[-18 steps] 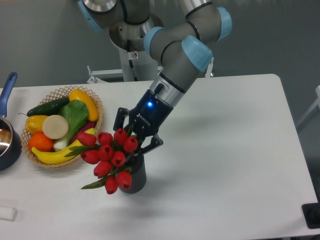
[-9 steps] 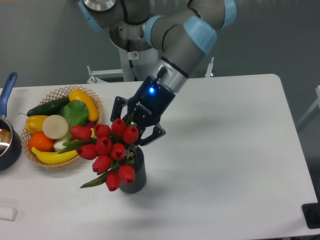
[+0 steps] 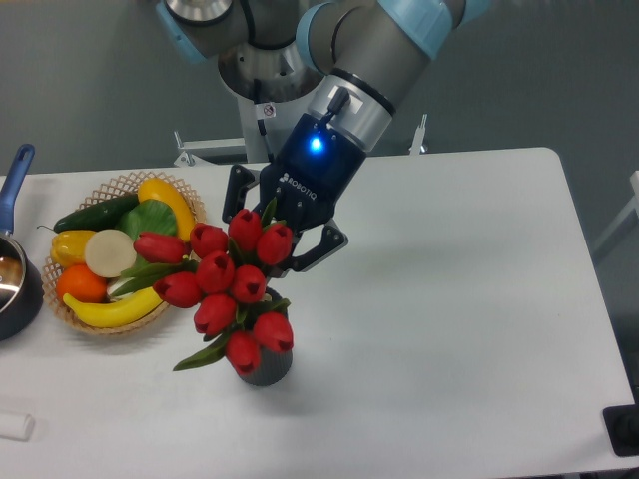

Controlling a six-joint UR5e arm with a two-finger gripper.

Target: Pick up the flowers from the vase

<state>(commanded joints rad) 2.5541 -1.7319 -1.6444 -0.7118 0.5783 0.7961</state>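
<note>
Flowers [image 3: 232,292]: a tight bunch of about nine closed red tulip buds with narrow green leaves, one leaf drooping out at the lower left. The bunch leans toward the left edge of the worktop [image 3: 469,329] and spreads wider than the vase [image 3: 267,365] below it. Its lowest buds overlap the vase rim in this view; the stems are hidden behind buds and leaves, so whether they are in the vase or clear of it cannot be told.

Vase: small, dark grey, upright, standing near the front edge of the worktop, left of centre. Only its lower body shows beneath the buds.

Gripper [image 3: 275,239]: it comes down from the back edge at a slant, a blue light lit on its black body. The dark fingers [image 3: 321,246] stand on either side of the upper end of the bunch, one at the left behind the top buds, one at the right just beside a bud. They are drawn in close about the bunch, and appear to clasp it, though the contact itself is masked by the buds.

Basket [image 3: 120,186]: wicker, holding vegetables, near the left edge; the leftmost bud overlaps its rim in this view. A blue-handled pan [image 3: 14,261] sits at the left edge.
</note>
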